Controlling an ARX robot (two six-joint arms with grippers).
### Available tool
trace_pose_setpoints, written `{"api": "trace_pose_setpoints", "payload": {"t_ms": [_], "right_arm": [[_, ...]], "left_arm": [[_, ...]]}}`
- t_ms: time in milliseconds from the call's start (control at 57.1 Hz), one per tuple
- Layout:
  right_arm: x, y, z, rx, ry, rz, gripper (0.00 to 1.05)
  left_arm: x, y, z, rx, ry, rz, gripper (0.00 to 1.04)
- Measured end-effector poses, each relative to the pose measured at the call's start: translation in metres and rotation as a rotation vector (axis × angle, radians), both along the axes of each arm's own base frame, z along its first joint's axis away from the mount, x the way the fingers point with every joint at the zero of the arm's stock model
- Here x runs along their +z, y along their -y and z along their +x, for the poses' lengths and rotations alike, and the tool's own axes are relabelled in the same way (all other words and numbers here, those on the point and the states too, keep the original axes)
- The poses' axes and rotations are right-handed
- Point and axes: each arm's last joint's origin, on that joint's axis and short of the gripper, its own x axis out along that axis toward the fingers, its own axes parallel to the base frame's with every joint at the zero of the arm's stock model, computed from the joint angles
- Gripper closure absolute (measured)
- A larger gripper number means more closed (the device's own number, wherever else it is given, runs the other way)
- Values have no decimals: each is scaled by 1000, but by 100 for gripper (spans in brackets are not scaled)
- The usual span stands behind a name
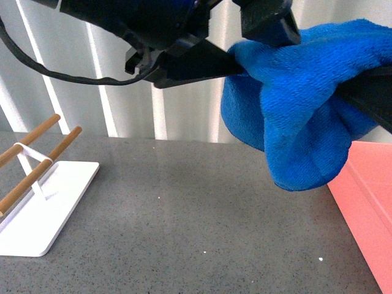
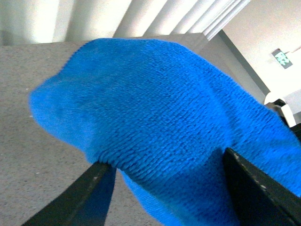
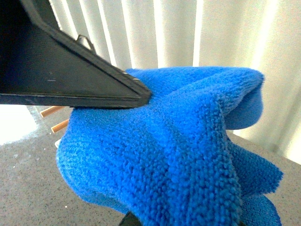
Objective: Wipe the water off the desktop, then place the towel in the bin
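While the white tray (image 1: 55, 208) with its two wooden rods (image 1: 61, 146) sits at the far left of the desktop (image 1: 184, 214), all the action is higher up and further right. The robot's left arm fills the top left of the front view, with a black cable (image 1: 61, 76) looping under it. The left gripper (image 2: 165, 162) is opening around the towel (image 1: 300, 104). In the left wrist view a thick wad of blue fluff fills the whole gap between the two black fingers (image 2: 84, 197), and from the front one fingertip digs right into a puckered fold.

So the towel is completely off the desktop, bunched in mid-air at the upper right of the front view, with a fat pouch sagging in the middle. On its other side the right gripper (image 3: 140, 155) has hold of it, as far as the right wrist view shows. The big upper finger (image 3: 84, 70) presses its tip into the pile, and only a sliver of the lower one peeks out under the cloth.

Furthest right is the bin (image 1: 367, 208), salmon pink, standing on the desktop and cut off by the frame edge. The towel's sagging bottom shows just left of the bin's near corner, but whether it hangs in front of or behind that corner can't be told. White vertical slats (image 1: 122, 92) run behind everything.
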Motion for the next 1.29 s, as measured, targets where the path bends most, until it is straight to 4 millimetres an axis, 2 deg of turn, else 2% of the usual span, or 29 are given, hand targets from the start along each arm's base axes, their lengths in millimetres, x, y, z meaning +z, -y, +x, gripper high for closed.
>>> {"api": "trace_pose_setpoints", "payload": {"t_ms": [70, 175, 315, 472, 560, 665, 840, 997, 1067, 1137, 1155, 1207, 1242, 1295], "right_arm": [[3, 6, 3, -35, -14, 21, 101], [7, 14, 6, -83, -36, 57, 101], [6, 20, 8, -133, -103, 85, 101], [1, 20, 8, -146, -160, 72, 101], [-1, 19, 7, -143, -168, 55, 101], [-1, 19, 7, -138, -164, 42, 101], [-4, 17, 9, -139, -165, 25, 101], [-5, 21, 9, -142, -162, 13, 101], [-6, 21, 9, -145, -168, 9, 101], [-6, 20, 8, -143, -174, 7, 101], [-6, 20, 8, -141, -175, 7, 101], [-5, 18, 7, -134, -176, 6, 101], [-5, 17, 6, -130, -175, 5, 101], [-4, 15, 6, -122, -174, 3, 101]], "left_arm": [[-9, -13, 8, 35, -15, 44, 20], [-28, -35, 21, 100, -33, 114, 5], [-64, -77, 38, 191, -80, 210, 7], [-88, -118, 31, 229, -92, 254, 7], [-93, -138, 12, 225, -85, 246, 7], [-90, -155, -17, 186, -57, 226, 7], [-71, -187, -69, 143, 14, 183, 7], [-57, -235, -122, 196, 28, 106, 7], [-62, -255, -135, 258, 6, 102, 7], [-69, -268, -138, 310, -13, 104, 7], [-71, -271, -138, 332, -12, 123, 8], [-91, -270, -137, 540, 80, 316, 20], [-102, -263, -141, 655, 152, 363, 27], [-106, -252, -148, 759, 281, 371, 36]]}}
